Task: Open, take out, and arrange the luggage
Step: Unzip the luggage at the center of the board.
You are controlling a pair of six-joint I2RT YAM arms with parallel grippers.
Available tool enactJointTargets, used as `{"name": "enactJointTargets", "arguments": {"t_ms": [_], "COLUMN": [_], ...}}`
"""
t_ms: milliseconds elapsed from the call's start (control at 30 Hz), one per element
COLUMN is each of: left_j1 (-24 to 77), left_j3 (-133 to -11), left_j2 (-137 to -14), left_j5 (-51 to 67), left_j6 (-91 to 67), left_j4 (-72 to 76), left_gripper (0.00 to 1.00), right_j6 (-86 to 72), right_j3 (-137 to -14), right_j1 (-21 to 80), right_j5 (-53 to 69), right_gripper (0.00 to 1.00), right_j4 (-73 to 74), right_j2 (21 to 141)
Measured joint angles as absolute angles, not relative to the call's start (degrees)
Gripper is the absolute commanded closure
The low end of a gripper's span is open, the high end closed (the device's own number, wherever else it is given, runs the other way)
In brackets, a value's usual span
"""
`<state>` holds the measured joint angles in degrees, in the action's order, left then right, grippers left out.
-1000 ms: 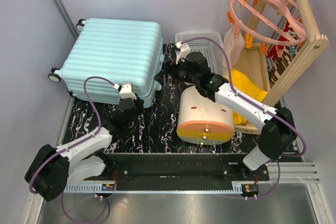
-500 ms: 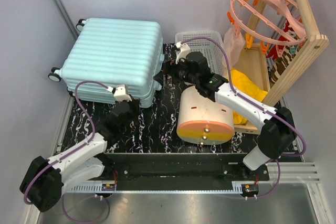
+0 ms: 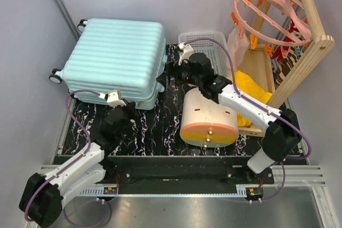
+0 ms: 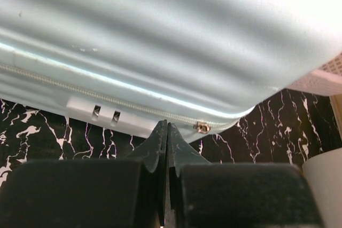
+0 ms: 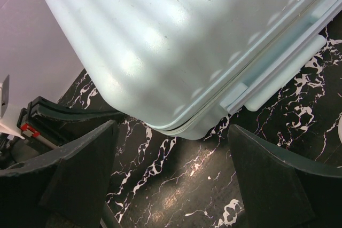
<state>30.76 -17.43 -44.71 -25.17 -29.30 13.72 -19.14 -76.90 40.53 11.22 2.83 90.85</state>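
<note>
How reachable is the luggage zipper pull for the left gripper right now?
Probably reachable: the shut left gripper sits just short of the zipper pull on the luggage, with nothing between them. It would need to open first.

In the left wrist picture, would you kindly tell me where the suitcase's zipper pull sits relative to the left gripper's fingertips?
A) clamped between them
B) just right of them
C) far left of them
B: the zipper pull on the luggage lies just right of the shut left gripper.
</note>
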Motion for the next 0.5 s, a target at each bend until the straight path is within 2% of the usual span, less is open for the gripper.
{"name": "enactJointTargets", "arguments": {"t_ms": [33,100,200,233,267,367,500], "left_j1": [30.7,30.7,30.7,30.7,30.7,30.7,30.7], "left_j3": [-17.0,-16.1,-15.6,-15.4,-15.3,-14.9,-14.9], "left_j2": [-44.5,-44.4,-44.6,-44.6,-44.7,-44.7,-45.2], "left_j5": [-24.3,-21.1,-16.5,-15.5,-14.4,-12.4,-11.4], "left_j6": [-28.9,-28.0,-26.9,-26.3,-26.0,-24.9,-22.9], "left_j4": [14.0,14.8,16.6,17.1,17.8,19.1,19.5], "left_gripper": [0.99,0.90,0.70,0.60,0.56,0.47,0.49], "right_j6": [-19.2,-19.2,-19.2,-19.1,-19.2,-19.1,-19.1], "right_j3": [-76.9,-76.9,-76.9,-76.9,-76.9,-76.9,-76.9], "right_j1": [40.5,40.5,40.5,40.5,40.5,40.5,40.5], "right_j5": [11.2,11.2,11.2,11.2,11.3,11.3,11.3], "right_gripper": [0.07,0.07,0.07,0.07,0.07,0.07,0.07], "right_j4": [2.8,2.8,2.8,2.8,2.8,2.8,2.9], "right_j2": [90.8,90.8,90.9,90.9,90.9,90.9,90.9]}}
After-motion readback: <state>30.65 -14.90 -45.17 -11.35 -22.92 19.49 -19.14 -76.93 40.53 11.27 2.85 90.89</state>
